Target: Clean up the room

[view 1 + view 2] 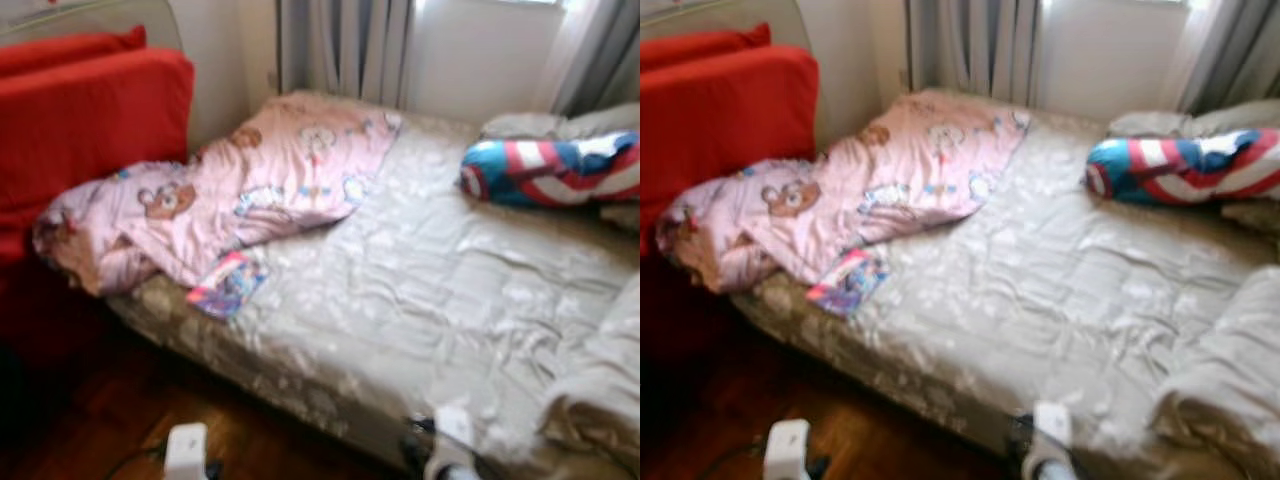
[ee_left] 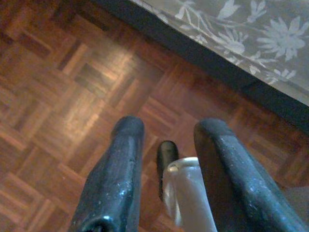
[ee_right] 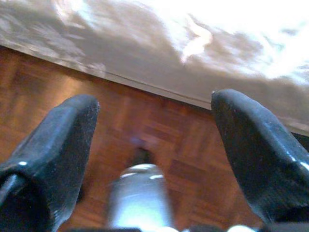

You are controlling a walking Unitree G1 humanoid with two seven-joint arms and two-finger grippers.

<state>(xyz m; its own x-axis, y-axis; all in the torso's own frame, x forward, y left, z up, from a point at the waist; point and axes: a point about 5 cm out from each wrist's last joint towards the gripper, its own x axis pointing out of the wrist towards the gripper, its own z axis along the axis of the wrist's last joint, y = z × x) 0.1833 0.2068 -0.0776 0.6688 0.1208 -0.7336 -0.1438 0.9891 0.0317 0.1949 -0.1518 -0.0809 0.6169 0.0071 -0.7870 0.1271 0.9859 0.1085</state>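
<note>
A bed (image 1: 420, 300) with a crumpled beige floral sheet lies before me. A pink teddy-bear blanket (image 1: 250, 180) is bunched at its left end and spills over the corner. A small colourful booklet (image 1: 228, 283) rests near the bed's front edge just below the blanket. A red, white and blue shield-pattern pillow (image 1: 550, 168) lies at the far right. My left arm (image 1: 187, 450) and right arm (image 1: 452, 435) hang low at the bed's front. Over the parquet, the left gripper (image 2: 171, 124) is open. By the bed's edge, the right gripper (image 3: 154, 101) is open wide.
A red sofa (image 1: 80, 120) stands against the bed's left end. Grey curtains (image 1: 345, 45) and a bright window are behind the bed. More bunched beige bedding (image 1: 600, 390) sits at the front right. Dark parquet floor (image 1: 100, 420) lies at the front left.
</note>
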